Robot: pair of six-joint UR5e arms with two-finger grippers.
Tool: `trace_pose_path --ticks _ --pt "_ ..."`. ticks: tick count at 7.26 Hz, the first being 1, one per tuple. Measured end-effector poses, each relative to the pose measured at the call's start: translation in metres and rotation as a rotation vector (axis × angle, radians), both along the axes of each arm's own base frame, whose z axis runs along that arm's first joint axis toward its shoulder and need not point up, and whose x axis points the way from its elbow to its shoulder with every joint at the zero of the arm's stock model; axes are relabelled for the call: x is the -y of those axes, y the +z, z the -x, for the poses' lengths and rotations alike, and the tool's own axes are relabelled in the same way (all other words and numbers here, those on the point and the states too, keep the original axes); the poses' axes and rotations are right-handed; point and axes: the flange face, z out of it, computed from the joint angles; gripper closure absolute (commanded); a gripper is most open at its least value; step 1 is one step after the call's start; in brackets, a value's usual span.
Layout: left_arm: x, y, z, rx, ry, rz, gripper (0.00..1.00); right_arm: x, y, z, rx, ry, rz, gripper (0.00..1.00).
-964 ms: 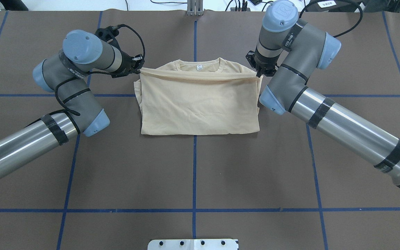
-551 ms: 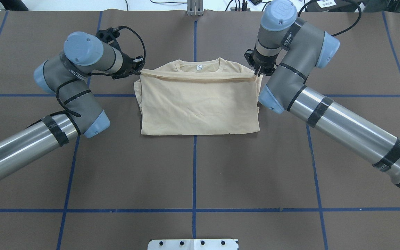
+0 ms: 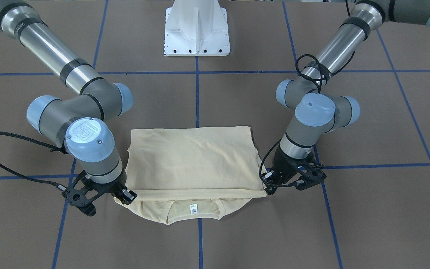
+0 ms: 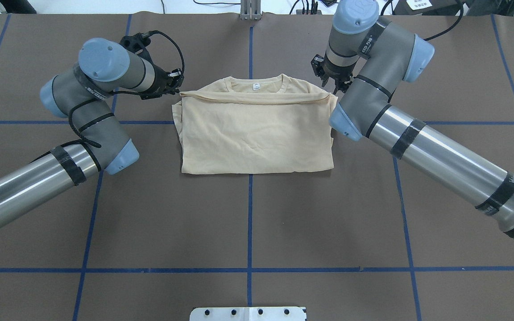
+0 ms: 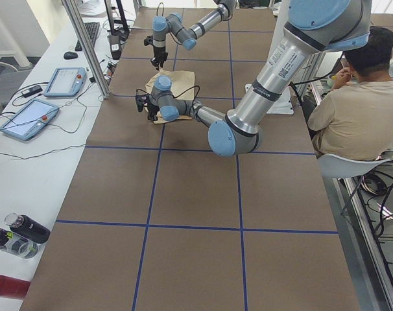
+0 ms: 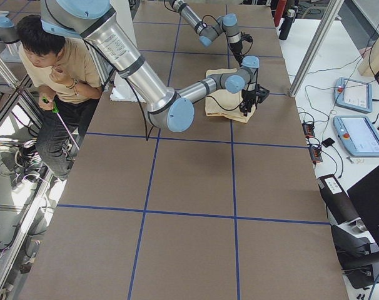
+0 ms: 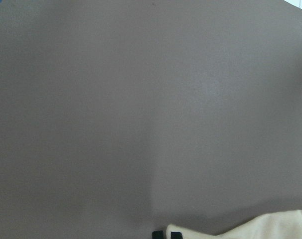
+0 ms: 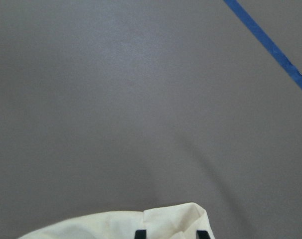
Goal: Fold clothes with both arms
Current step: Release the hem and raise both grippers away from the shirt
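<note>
Shirt lay flat on the brown table, folded into a wide rectangle. The collar and its small white label showed beyond the folded edge. This edge ran straight from one gripper to the other, so the long axis of the cloth was across the table, between the two arms.

The left gripper stood at the left end of the edge, touching the corner. Its fingertips were almost together, but I could not tell whether thin cloth was pinched between them. The right gripper was at the right end, with fingertips well apart. The corner of the shirt lay below it, not clamped.

From both grippers the body of the shirt lay toward the robot and inward. Each arm was at its own corner, and neither was nearer than the other. In my judgement the fold was laid down, and the coming move needed both grippers to let go and draw outward without dragging the edge.
</note>
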Motion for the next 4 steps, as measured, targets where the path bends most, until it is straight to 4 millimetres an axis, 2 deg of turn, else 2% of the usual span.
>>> trace_pose_path --ticks 1,2,3,4 --pt "0.007 -0.002 0.011 -0.003 -0.013 -0.002 0.67 0.001 -0.007 -0.002 0.01 0.008 -0.004 0.36" --pt "0.011 -0.006 0.02 -0.009 -0.022 -0.007 0.67 -0.005 -0.012 -0.006 0.028 0.019 -0.006 0.35" --pt "0.011 -0.016 0.027 -0.025 -0.022 -0.017 0.65 -0.023 -0.011 -0.012 0.052 0.032 -0.007 0.25" --pt "0.006 -0.024 0.035 -0.046 -0.008 -0.021 0.65 -0.056 -0.005 -0.021 0.082 0.036 -0.012 0.2"
